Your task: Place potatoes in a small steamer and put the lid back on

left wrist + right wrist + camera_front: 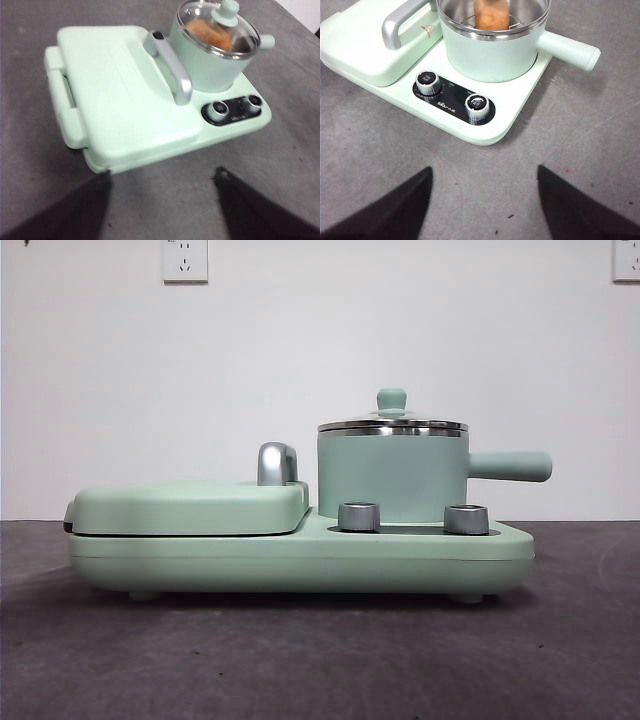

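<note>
The small steamer [392, 475], a mint-green pot with a straight side handle [510, 466], stands on the right half of a mint-green cooker base [300, 560]. The glass lid [220, 27] with its green knob [391, 400] rests on the pot's steel rim. Through the glass the orange-brown potato [210, 32] lies inside the pot; it also shows in the right wrist view [491, 15]. My left gripper [161, 174] hangs open and empty over the table, in front of the cooker. My right gripper [484, 169] is open and empty too, back from the pot [492, 55] and the dials.
A flat mint-green griddle cover [190, 505] with a chrome handle [277, 463] fills the base's left half. Two steel dials [359, 516] [466, 519] sit in front of the pot. Dark grey table [320, 660] lies all around; a white wall stands behind.
</note>
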